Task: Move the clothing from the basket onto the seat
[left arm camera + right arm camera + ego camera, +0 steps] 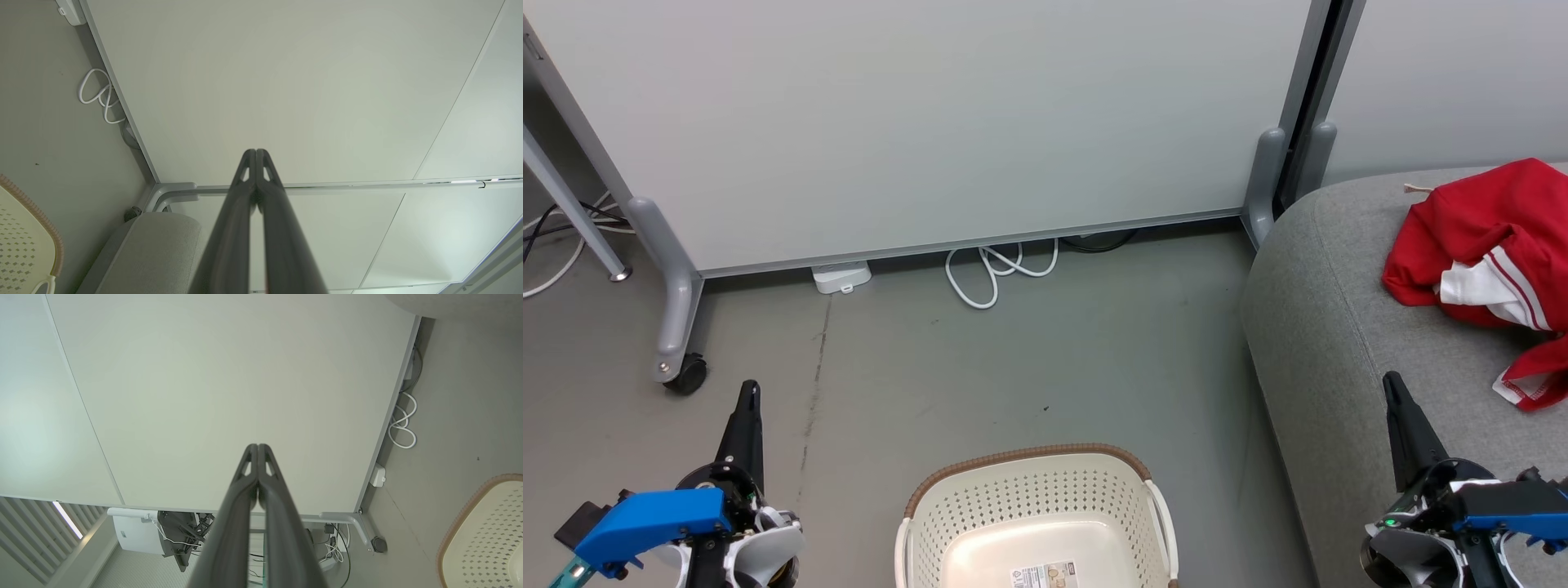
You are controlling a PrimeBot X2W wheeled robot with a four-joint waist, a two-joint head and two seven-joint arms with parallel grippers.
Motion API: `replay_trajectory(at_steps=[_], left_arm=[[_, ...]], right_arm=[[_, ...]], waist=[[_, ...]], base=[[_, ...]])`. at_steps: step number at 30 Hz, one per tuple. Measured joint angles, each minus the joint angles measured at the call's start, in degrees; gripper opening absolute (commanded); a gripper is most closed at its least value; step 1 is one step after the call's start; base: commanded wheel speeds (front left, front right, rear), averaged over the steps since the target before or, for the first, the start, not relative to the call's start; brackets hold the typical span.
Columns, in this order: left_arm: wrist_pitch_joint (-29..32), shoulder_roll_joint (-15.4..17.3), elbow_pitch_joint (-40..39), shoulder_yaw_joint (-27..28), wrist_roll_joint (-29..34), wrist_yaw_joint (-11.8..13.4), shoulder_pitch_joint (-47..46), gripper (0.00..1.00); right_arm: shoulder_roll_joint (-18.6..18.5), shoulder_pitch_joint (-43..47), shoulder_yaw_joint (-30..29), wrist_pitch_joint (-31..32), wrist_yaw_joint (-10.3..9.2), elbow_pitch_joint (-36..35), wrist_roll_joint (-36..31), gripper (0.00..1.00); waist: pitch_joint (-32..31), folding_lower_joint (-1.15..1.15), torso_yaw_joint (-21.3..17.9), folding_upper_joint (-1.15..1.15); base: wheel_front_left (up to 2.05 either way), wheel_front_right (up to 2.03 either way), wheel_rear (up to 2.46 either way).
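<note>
The clothing (1486, 245), a red jersey with white trim, lies crumpled on the grey seat (1331, 327) at the right of the head view. On the floor at bottom centre stands the cream perforated basket (980, 506) with a brown rim; only a label lies inside it. My left gripper (747, 392) points up at lower left, shut and holding nothing. At lower right, over the seat's front part, my right gripper (1391, 384) is shut too, below the jersey and apart from it. Both wrist views show fingertips pressed together: left gripper (256, 152), right gripper (258, 446). A basket edge (24, 237) (482, 535) shows in each.
A wheeled white partition panel (931, 122) stands behind the floor area, its grey foot and caster (682, 371) at left. White cable loops (992, 273) and a small white box (841, 278) lie at its base. A slanted grey leg (572, 212) stands at far left.
</note>
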Motion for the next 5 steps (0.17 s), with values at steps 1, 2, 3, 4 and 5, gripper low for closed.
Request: replay_trajectory(at_steps=[1, 2, 3, 4, 5], left_arm=[[0.0, 0.0, 0.0, 0.0, 0.0, 0.0, 0.0, 0.0], [0.0, 0.0, 0.0, 0.0, 0.0, 0.0, 0.0, 0.0], [0.0, 0.0, 0.0, 0.0, 0.0, 0.0, 0.0, 0.0], [0.0, 0.0, 0.0, 0.0, 0.0, 0.0, 0.0, 0.0], [0.0, 0.0, 0.0, 0.0, 0.0, 0.0, 0.0, 0.0]], right_arm=[[0.0, 0.0, 0.0, 0.0, 0.0, 0.0, 0.0, 0.0], [0.0, 0.0, 0.0, 0.0, 0.0, 0.0, 0.0, 0.0], [0.0, 0.0, 0.0, 0.0, 0.0, 0.0, 0.0, 0.0], [0.0, 0.0, 0.0, 0.0, 0.0, 0.0, 0.0, 0.0], [0.0, 0.0, 0.0, 0.0, 0.0, 0.0, 0.0, 0.0]], waist=[[0.0, 0.0, 0.0, 0.0], [0.0, 0.0, 0.0, 0.0], [0.0, 0.0, 0.0, 0.0], [0.0, 0.0, 0.0, 0.0], [0.0, 0.0, 0.0, 0.0]], base=[[0.0, 0.0, 0.0], [0.0, 0.0, 0.0], [0.0, 0.0, 0.0], [0.0, 0.0, 0.0], [0.0, 0.0, 0.0]])
